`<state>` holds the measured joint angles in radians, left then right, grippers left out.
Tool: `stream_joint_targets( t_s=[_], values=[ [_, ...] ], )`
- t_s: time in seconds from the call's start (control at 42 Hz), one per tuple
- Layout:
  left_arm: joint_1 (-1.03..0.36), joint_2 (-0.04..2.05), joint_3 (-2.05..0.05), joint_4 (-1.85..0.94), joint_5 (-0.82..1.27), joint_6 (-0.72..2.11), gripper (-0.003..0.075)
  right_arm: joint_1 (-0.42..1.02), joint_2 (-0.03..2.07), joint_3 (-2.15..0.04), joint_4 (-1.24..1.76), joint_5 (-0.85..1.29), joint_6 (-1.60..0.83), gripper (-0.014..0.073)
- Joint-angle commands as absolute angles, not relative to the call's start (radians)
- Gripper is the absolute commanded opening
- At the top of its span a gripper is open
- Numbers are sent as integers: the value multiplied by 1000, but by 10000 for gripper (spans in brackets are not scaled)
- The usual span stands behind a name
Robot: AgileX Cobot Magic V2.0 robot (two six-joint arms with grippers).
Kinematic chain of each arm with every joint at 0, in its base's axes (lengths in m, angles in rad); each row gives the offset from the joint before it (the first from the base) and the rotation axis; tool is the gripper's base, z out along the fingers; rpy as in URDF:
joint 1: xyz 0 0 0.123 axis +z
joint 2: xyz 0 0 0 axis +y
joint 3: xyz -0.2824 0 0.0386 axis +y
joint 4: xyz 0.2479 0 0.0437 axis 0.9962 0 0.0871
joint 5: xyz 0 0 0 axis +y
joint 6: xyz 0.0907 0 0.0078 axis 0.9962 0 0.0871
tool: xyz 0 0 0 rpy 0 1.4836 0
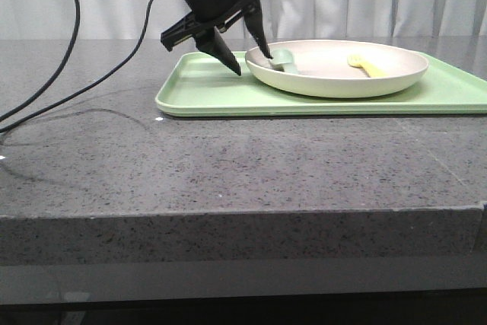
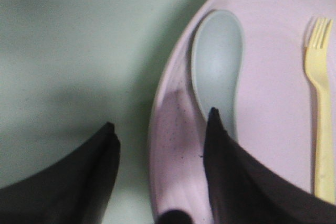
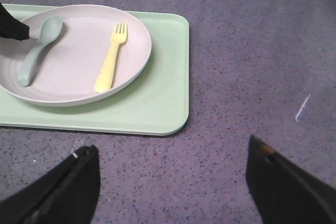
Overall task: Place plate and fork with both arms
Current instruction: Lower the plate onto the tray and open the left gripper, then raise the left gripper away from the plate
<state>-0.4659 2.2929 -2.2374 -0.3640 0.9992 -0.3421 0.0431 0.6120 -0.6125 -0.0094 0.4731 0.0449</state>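
The cream plate sits on the light-green tray. The pale-yellow fork lies in the plate, right of a muted-green spoon. My left gripper is open and straddles the plate's left rim: one finger inside by the spoon, one outside over the tray. In the left wrist view the rim passes between the fingers, with the spoon and the fork beyond. My right gripper is open and empty above bare table, apart from the tray, the plate and the fork.
The grey speckled table stretches in front of the tray to its front edge. Black cables trail over the table at the left. White curtains hang behind. The right gripper is out of the front view.
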Motion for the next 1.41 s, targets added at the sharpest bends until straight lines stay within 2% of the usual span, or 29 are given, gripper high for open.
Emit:
stream_joint_targets(
  t_s=[0.0,0.167,0.334,0.5,0.763,0.953,1.144,1.382],
  values=[
    [-477,2166,-2279,-382,967,-282,433,40,617,-648,-22,404,40,593],
    [-477,2064,-2279,-309,1044,-147,432,40,617,-648,-22,404,40,593],
    [-477,1943,-2279,-70,1136,-144,432,40,617,-648,-22,404,40,593],
    [-477,1783,-2179,-12,1143,-97,432,40,617,-648,-22,404,40,593],
    [-459,1481,-1752,-16,985,-25,432,40,617,-648,-22,404,40,593],
    [-363,1224,-1376,-183,815,95,432,40,617,-648,-21,405,40,593],
    [-267,1007,-1111,-242,802,188,432,40,617,-648,-16,405,40,593],
    [-259,791,-888,-242,801,232,432,44,670,-694,16,479,40,593]
  ],
)
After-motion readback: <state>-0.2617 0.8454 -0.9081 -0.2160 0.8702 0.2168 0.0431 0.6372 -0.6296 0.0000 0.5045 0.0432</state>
